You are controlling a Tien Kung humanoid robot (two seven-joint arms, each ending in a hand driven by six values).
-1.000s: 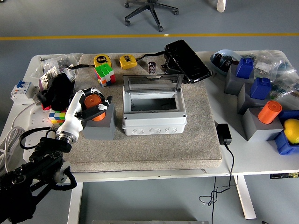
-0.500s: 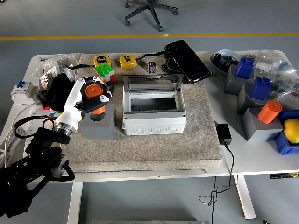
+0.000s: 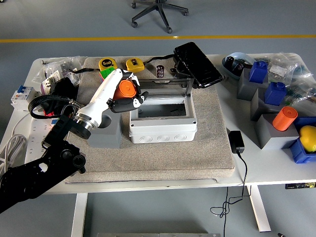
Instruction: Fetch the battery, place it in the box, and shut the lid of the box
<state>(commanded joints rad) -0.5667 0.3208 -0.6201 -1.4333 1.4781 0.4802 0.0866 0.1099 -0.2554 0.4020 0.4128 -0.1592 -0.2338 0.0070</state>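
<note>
We see our left hand (image 3: 123, 94) clamped on the orange battery (image 3: 126, 90), a short cylinder, with black fingers (image 3: 134, 101) curled around it from the near side. The battery is lifted clear of the grey holder block (image 3: 106, 132) and hangs just beside the left edge of the box (image 3: 162, 117), over its far left corner. Our left arm reaches up from the lower left corner, its white forearm crossing above the holder block.

The box is white and sits in the middle of the grey mat (image 3: 197, 153) that covers most of the counter (image 3: 276, 173). Its lid (image 3: 165, 87) is clear and stands raised along the far side, leaving the opening uncovered.

Far of the box lie two yellow tape measures (image 3: 134, 64) and a black case (image 3: 197, 64). A green puzzle cube (image 3: 106, 73) peeks out behind the forearm.

To the right, off the mat, a second orange cylinder (image 3: 285, 118) stands in another grey block (image 3: 272, 132), with blue pieces (image 3: 258, 71) on grey blocks farther back and a yellow ball (image 3: 307, 137) in a blue tray at the right edge. A black power adapter (image 3: 236, 141) lies just right of the mat. Our right hand is out of sight.
</note>
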